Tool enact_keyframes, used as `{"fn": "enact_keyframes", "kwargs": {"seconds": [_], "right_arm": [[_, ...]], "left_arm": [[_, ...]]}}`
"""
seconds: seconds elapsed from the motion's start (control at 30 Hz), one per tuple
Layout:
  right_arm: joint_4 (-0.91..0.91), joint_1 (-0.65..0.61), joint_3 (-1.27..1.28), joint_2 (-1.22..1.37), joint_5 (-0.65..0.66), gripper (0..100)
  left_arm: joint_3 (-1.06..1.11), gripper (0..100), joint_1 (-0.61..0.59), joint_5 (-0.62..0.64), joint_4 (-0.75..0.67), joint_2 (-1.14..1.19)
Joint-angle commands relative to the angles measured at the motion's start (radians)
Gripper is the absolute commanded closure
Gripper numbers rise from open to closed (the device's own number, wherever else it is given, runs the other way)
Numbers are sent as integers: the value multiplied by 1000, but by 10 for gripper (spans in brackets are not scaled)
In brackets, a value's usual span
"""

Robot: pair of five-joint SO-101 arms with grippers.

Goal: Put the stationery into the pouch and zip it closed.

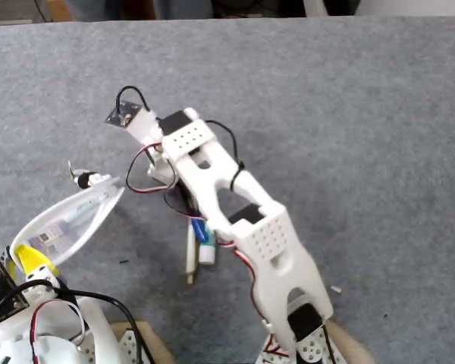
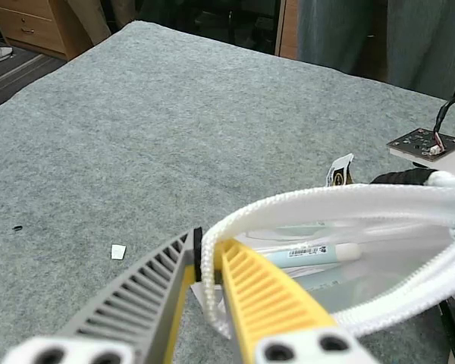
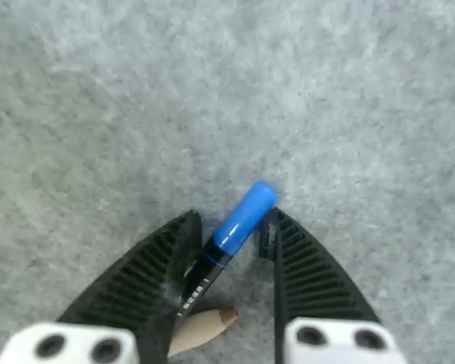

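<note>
Grey felt table is carrying everything. Left gripper is clamping the zipper rim of the open pouch; a pale tube, possibly glue, is lying inside. Right gripper, jaws apart, is straddling a blue-capped pen on the table near the pouch.

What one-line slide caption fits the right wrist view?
Right arm's black ribbed gripper open around a blue-capped black pen on the grey felt table.

It looked like an office-style robotics lab: a bench covered in grey felt, a wooden drawer unit on the floor beyond its far corner, and a white plastic arm with bare wiring at its near edge
</note>
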Motion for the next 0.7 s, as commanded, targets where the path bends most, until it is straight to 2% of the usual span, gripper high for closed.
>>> {"fn": "enact_keyframes", "kwargs": {"seconds": [0.0,0.03,0.33,0.5,0.67], "right_arm": [[8,25,-5,10,8,955],[3,25,-5,10,5,986],[35,25,-5,-50,3,986],[77,23,-5,-203,3,986],[127,23,-4,-414,3,986]], "left_arm": [[-10,972,-4,-3,-40,-2],[-10,972,-2,-3,-40,-2],[-12,972,1,-3,-40,0],[-76,972,1,0,-37,20],[-173,973,1,6,21,170]]}}
